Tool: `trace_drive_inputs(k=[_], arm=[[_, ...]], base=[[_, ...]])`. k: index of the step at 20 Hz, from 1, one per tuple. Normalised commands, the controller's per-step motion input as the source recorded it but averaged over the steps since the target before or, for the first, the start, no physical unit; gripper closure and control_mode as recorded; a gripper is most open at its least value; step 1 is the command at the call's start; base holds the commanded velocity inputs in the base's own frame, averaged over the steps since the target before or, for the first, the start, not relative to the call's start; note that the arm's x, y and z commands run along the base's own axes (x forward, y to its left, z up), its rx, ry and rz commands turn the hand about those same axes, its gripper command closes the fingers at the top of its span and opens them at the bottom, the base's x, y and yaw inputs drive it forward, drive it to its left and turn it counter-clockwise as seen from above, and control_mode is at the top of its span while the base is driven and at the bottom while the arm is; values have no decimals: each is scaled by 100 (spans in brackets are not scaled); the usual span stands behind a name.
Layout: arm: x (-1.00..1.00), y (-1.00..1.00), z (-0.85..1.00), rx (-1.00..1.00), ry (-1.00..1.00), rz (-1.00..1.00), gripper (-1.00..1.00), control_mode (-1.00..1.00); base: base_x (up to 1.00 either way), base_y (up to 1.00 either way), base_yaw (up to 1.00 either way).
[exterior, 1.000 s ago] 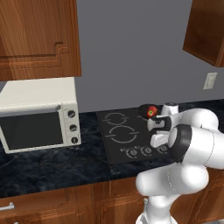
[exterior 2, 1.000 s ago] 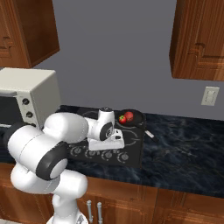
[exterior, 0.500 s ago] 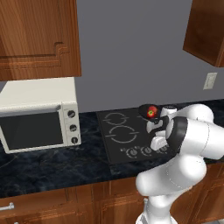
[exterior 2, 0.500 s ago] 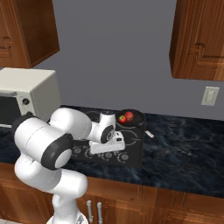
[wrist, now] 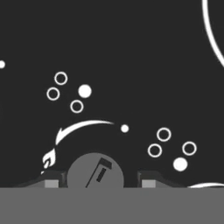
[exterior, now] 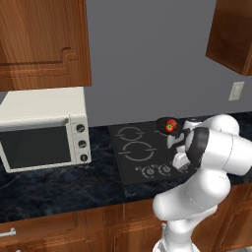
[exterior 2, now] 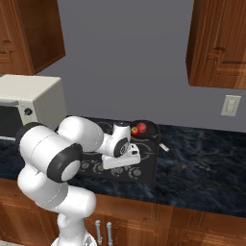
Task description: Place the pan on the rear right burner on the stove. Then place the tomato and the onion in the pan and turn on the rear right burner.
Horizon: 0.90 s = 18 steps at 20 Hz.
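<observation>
Knob (wrist: 95, 171): round, grey, with a slanted dark pointer mark; sits between the two finger tips of the gripper (wrist: 99, 179), low on the stove (wrist: 131, 52) glass, directly ahead of the hand. Left tip close beside the knob, right tip a little apart from it; contact not discernible. Jaws partly open, straddling the knob, nothing lifted.

Pan (exterior: 166, 124): on the rear right burner, behind the hand, red tomato (exterior: 171, 125) inside; also visible from the right (exterior 2: 145, 128). Onion: not discernible.

Likely step: closing on the knob to turn the burner on.

arm bent low, fingers (wrist: 51, 183) spread apart.
</observation>
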Motion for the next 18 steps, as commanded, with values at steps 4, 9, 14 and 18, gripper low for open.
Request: trace_drive_inputs(k=[4,9,14,18], arm=[[0,0,-19,0,0,8,100,-100],[0,0,-13,0,0,12,100,-100],[-4,0,-18,0,0,16,100,-100],[-11,1,-17,2,0,21,100,-100]], base=[[0,0,0],[0,0,0],[0,0,0],[0,0,0]])
